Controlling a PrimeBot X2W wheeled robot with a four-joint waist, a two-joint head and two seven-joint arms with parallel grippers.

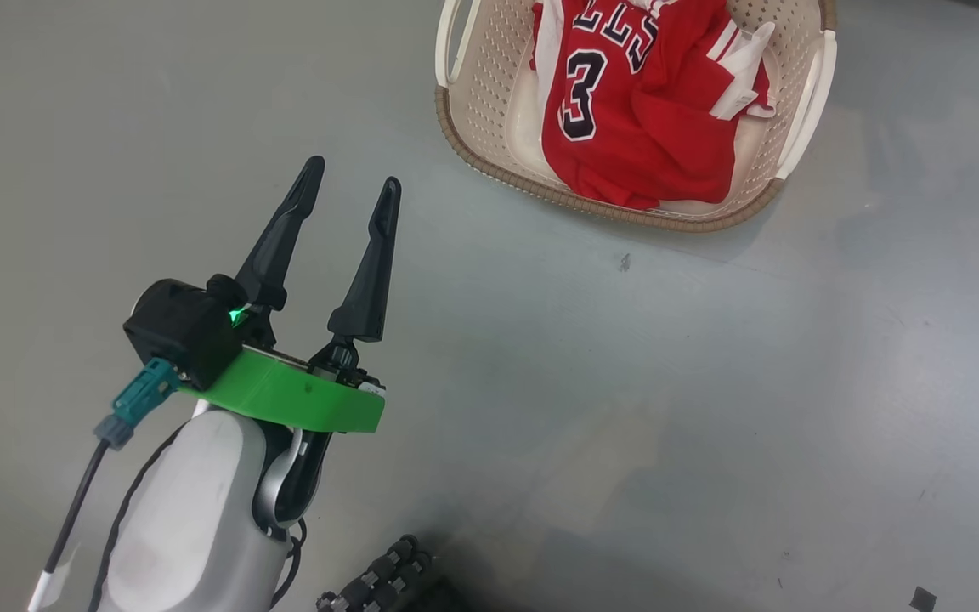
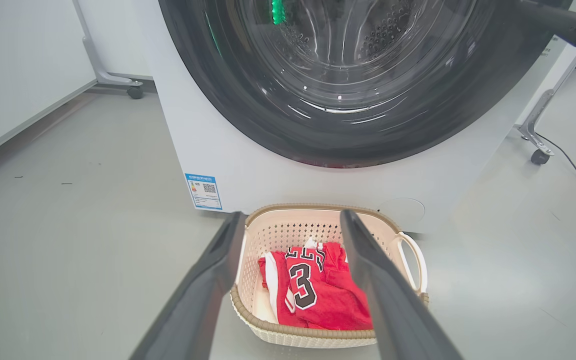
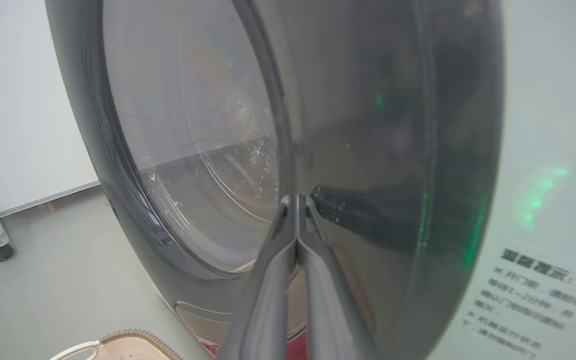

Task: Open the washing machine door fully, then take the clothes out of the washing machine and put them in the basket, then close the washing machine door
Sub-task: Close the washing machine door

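Long dark fingers (image 2: 203,280) of the left gripper (image 2: 292,214) rise from the bottom edge of the left wrist view, spread wide apart with nothing between them. They frame the cream basket (image 2: 288,232), which sits on the grey floor (image 2: 68,225) just in front of the washing machine (image 2: 248,175). Red jerseys (image 2: 328,300) lie heaped inside it, so the unloading looks done. At the upper middle of the head view the basket's long axis appears to run handle to handle across the frame, dipping to the right. The topmost jersey's number reads upright, its lettering towards the top edge. Above the basket in the left wrist view, the washing machine door (image 2: 228,100) seems to lie flat against the white front, its glass bowl facing out towards the basket. Whether it has latched I cannot tell. At the middle of the right wrist view, the right gripper (image 3: 296,200) has its fingers pressed together, empty, with the tips apparently on the door's glossy black ring. I judge this to be the closing push, with only a firm seat of the door left.
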